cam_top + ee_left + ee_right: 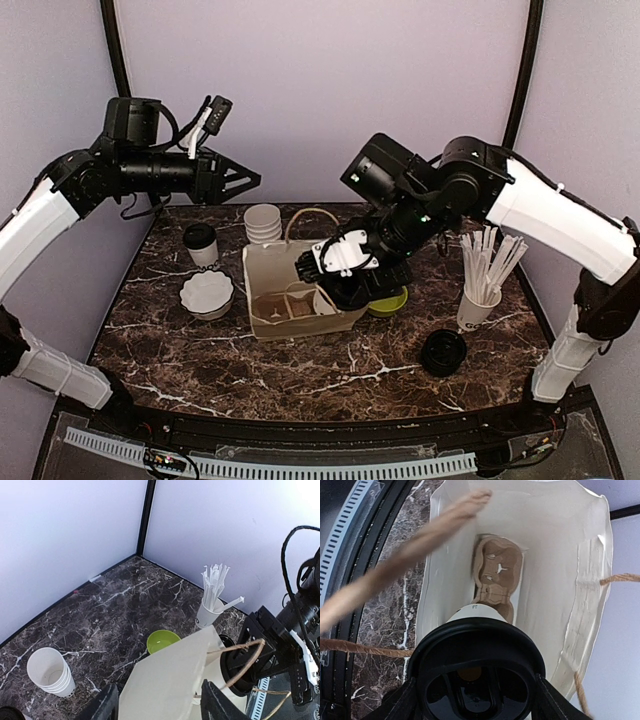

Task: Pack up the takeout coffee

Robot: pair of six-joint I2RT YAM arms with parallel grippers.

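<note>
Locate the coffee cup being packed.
Right wrist view: the coffee cup is gripped in the right pincer over the middle of the table, at the mouth of the paper bag above the cardboard carrier.

Black-lidded cup point(477, 670) upright in bag point(560, 555) mouth; second cup point(200, 242) upright back-left.

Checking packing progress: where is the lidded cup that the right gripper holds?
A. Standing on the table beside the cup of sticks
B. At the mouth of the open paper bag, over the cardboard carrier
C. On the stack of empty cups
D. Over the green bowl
B: in the right wrist view the lidded cup sits in the right gripper, with the paper bag walls around it and the cardboard carrier beyond it inside.
</note>
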